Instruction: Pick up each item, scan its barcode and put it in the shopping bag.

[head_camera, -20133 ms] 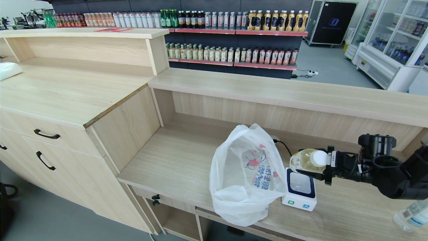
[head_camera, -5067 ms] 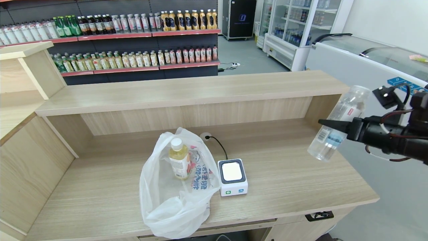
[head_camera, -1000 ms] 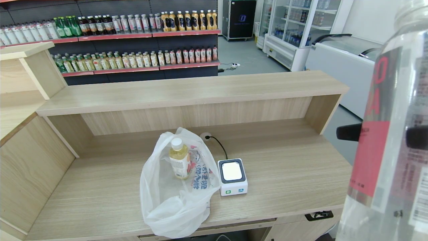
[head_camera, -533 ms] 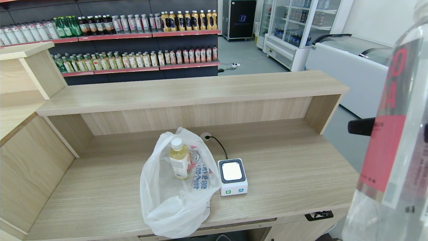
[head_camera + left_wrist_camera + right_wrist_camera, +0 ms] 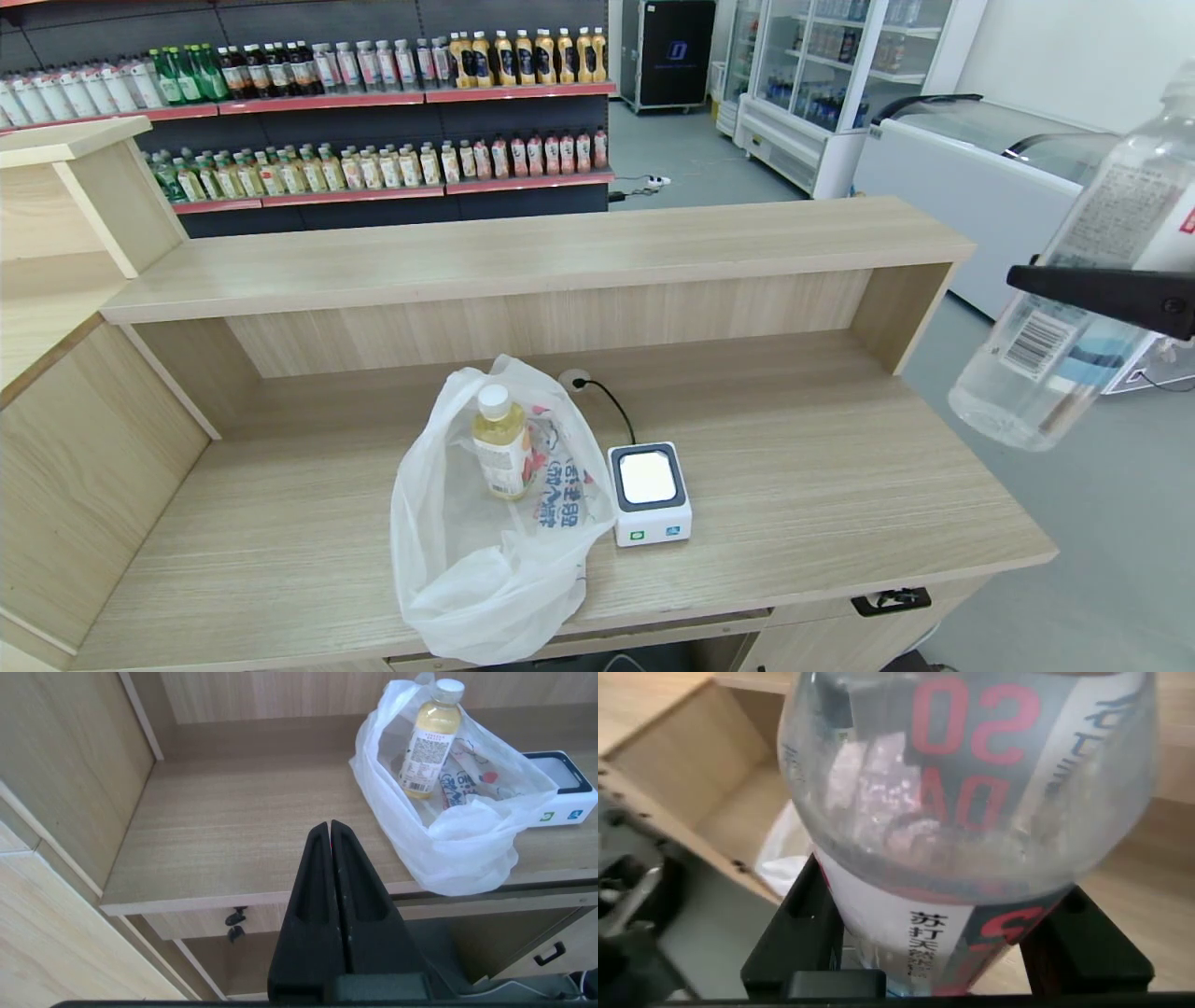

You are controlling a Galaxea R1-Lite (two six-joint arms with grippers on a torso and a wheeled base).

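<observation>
My right gripper (image 5: 1106, 294) holds a clear water bottle (image 5: 1064, 317) in the air beyond the counter's right end, tilted, with its barcode facing the head camera. In the right wrist view the black fingers (image 5: 799, 929) clamp the bottle (image 5: 971, 812) on both sides. The white shopping bag (image 5: 495, 532) stands open on the counter (image 5: 794, 485) with a yellow drink bottle (image 5: 499, 448) upright inside. A white scanner (image 5: 651, 493) sits just to the right of the bag. My left gripper (image 5: 330, 840) is shut on nothing, low in front of the counter, with the bag (image 5: 467, 831) ahead of it.
A raised wooden ledge (image 5: 523, 252) runs along the counter's back, and a taller cabinet (image 5: 75, 392) closes the left side. The scanner's black cable (image 5: 611, 406) runs to a hole behind. A chest freezer (image 5: 990, 177) stands beyond the counter's right edge.
The clear bottle has drawn back from right in front of the head camera toward the right, and now shows its barcode side. Bag, yellow bottle and scanner have not moved.
</observation>
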